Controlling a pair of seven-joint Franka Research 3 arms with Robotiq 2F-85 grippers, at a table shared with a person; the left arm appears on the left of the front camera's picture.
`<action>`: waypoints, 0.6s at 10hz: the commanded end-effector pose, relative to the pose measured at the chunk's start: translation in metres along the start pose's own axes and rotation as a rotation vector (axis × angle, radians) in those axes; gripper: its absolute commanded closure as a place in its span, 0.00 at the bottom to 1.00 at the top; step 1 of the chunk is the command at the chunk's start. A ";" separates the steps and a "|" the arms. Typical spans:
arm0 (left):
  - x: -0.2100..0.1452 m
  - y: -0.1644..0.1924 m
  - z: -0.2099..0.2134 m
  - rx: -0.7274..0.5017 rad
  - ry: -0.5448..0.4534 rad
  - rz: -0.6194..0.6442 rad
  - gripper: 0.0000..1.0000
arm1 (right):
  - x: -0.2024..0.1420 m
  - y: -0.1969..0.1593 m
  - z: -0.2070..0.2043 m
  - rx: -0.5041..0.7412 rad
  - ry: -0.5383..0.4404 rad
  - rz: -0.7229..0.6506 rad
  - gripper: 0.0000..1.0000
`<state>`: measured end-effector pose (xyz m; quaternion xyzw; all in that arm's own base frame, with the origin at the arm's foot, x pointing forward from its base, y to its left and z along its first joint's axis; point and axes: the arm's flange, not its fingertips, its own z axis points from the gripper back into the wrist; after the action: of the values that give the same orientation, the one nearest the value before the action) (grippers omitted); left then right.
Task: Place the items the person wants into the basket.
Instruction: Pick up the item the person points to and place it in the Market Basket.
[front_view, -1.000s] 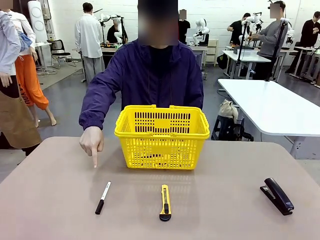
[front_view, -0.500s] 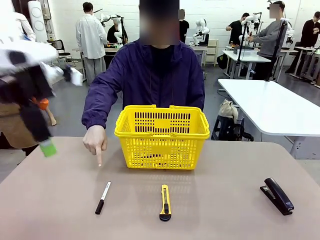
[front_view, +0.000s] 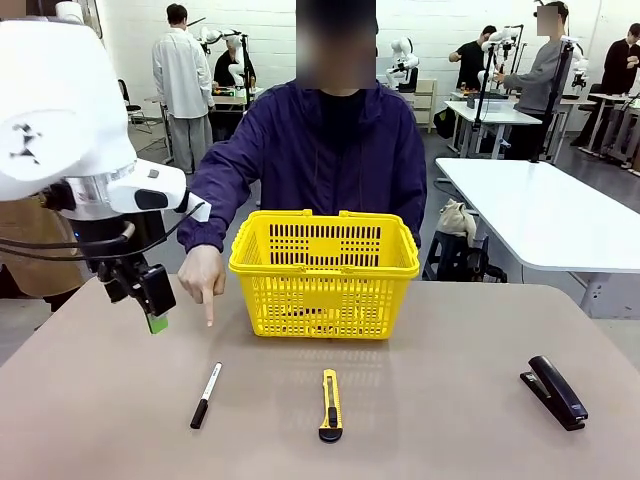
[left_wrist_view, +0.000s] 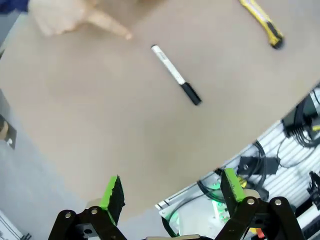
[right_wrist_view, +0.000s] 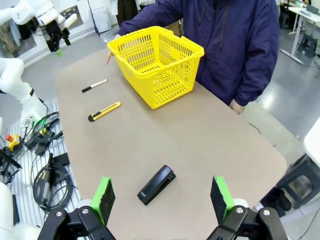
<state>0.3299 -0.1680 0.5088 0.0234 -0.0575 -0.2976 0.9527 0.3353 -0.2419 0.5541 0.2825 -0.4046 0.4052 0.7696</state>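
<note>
Left jaws stand apart, empty, above the brown surface (front_view: 450, 400). The white marker with black cap (left_wrist_view: 176, 75) lies flat well ahead of them, the person's pointing hand (left_wrist_view: 65, 20) just beyond its white end, and the bright yellow perforated plastic basket (front_view: 325, 268) beyond that hand. Overshooting the marker could strike that finger; closing along its slim barrel could roll it away. Right jaws: apart, empty.

Brown table (front_view: 450, 420): a yellow-and-black utility knife (front_view: 330, 405) lies near the front edge, about centre, pointing lengthwise away from the camera. A black stapler (front_view: 553, 392) lies flat at the right side, well apart from the knife. Behind stands a white table (front_view: 540, 210) with a pale bag (front_view: 457, 220) beside it. Cables (right_wrist_view: 47, 175) are coiled on the white slotted frame beside the brown table.
</note>
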 end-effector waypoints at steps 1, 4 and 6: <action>0.013 0.009 -0.023 0.000 -0.008 0.070 0.00 | 0.000 -0.001 -0.002 0.005 -0.030 0.016 0.00; 0.007 0.008 -0.013 0.000 -0.001 0.035 0.00 | 0.000 -0.001 -0.002 0.005 -0.030 0.016 0.00; 0.007 0.008 -0.013 0.000 -0.001 0.035 0.00 | 0.000 -0.001 -0.002 0.005 -0.030 0.016 0.00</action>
<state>0.3453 -0.1668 0.4946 0.0104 -0.0596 -0.2854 0.9565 0.3349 -0.2422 0.5540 0.2828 -0.4045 0.4049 0.7697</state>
